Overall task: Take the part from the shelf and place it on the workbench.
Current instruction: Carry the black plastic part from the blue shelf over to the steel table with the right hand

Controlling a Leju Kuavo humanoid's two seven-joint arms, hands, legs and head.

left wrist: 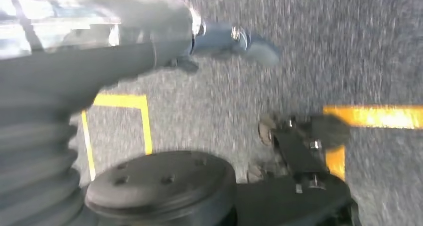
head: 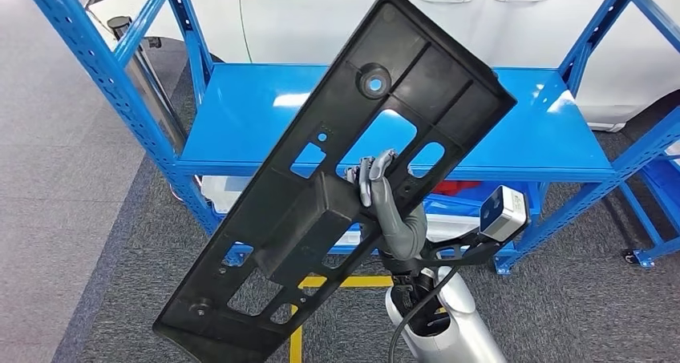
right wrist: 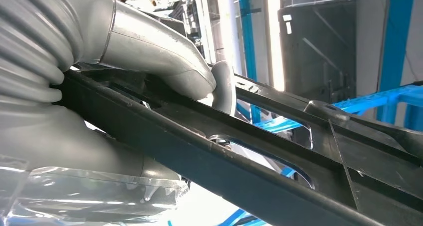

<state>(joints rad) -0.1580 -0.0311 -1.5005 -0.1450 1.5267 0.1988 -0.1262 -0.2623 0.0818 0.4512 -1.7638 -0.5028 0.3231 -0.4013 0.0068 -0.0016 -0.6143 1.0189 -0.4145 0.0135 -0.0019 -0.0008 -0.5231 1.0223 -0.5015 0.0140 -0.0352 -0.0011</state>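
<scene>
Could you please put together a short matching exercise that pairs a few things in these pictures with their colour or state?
Things:
1. long black plastic part with cut-out openings
2. blue metal shelf
3. right hand
4. yellow line on the grey carpet floor

Colour or state:
A. its top board is bare and glossy
B. held tilted in the air in front of the shelf
C. grips the part through one of its openings
D. runs below the part, near the robot's arm

Pairs: 1-B, 2-A, 3-C, 4-D
</scene>
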